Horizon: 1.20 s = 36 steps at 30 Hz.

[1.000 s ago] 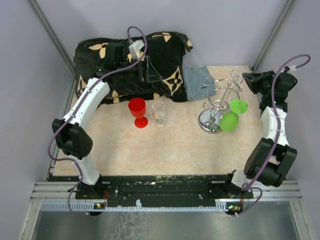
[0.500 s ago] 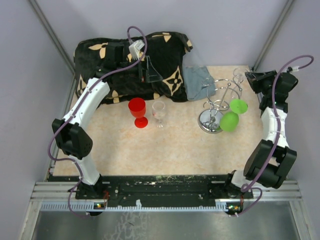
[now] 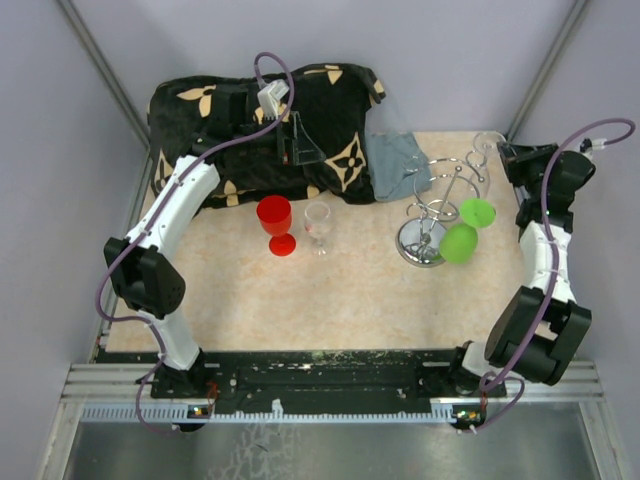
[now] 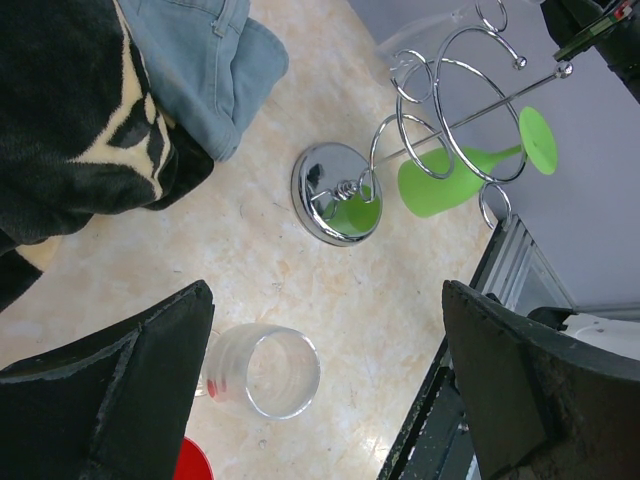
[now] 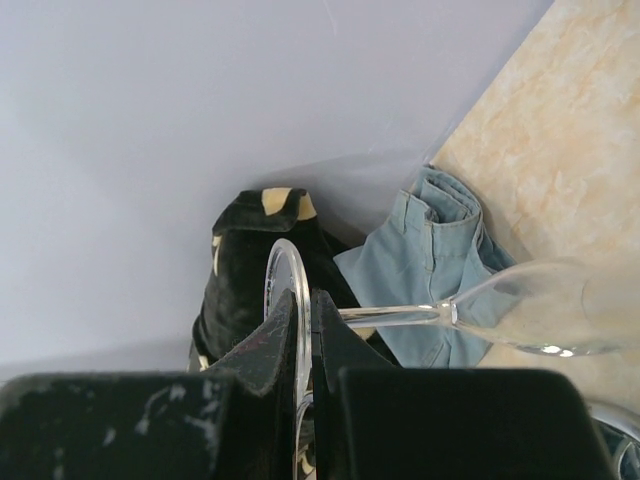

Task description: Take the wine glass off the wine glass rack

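The wine glass rack (image 3: 425, 240) stands at the right of the table, a silver wire stand with a mirror base and curled loops. A green wine glass (image 3: 462, 235) hangs from it. My right gripper (image 3: 508, 160) is shut on the foot of a clear wine glass (image 3: 486, 147) and holds it upside down by the rack's top loops. In the right wrist view the foot disc (image 5: 284, 290) is pinched between my fingers (image 5: 268, 345), and the stem and bowl (image 5: 555, 312) point right. My left gripper (image 3: 303, 145) is open and empty above the black blanket.
A red wine glass (image 3: 276, 222) and a small clear wine glass (image 3: 318, 224) stand mid-table. A black patterned blanket (image 3: 250, 110) and folded jeans (image 3: 395, 162) lie at the back. In the left wrist view the rack base (image 4: 335, 192) is beside the jeans (image 4: 200, 60).
My right gripper has drawn back toward the far right corner with the clear wine glass, moving it a little away from the rack's post. The left arm has not moved.
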Tool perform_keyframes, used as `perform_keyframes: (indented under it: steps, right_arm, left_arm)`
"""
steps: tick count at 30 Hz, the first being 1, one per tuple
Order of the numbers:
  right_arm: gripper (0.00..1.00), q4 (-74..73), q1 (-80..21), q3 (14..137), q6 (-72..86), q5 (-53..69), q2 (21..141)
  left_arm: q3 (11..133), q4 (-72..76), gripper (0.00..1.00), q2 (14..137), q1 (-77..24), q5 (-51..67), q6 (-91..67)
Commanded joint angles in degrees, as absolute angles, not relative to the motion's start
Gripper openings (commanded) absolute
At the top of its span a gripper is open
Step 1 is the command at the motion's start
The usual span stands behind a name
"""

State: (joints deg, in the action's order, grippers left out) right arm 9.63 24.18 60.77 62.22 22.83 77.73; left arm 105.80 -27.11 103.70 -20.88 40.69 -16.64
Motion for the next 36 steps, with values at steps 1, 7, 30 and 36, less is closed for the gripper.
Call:
perform_keyframes:
  steps: [1, 7, 30, 36]
  right_arm:
    - [0.0, 20.1, 24.6, 60.3, 64.9, 22.0, 76.9]
    - [0.0, 27.7, 24.6, 60.2, 66.6, 21.9, 78.9]
    - [0.0, 68.0, 24.6, 64.0, 87.7, 28.6, 83.6]
    - [0.0, 80.6, 24.5, 66.1, 98.4, 30.7, 85.0]
  left_arm:
    - [105.9, -26.9, 1.0, 101.6, -21.2, 41.0, -16.3]
    - [106.1, -26.5, 1.0, 100.1, -21.3, 39.7, -17.1]
    - [101.7, -23.5, 1.0, 96.4, -18.8, 41.4, -25.1]
    - [101.0, -20.4, 1.0, 96.5, -16.3, 43.7, -31.2]
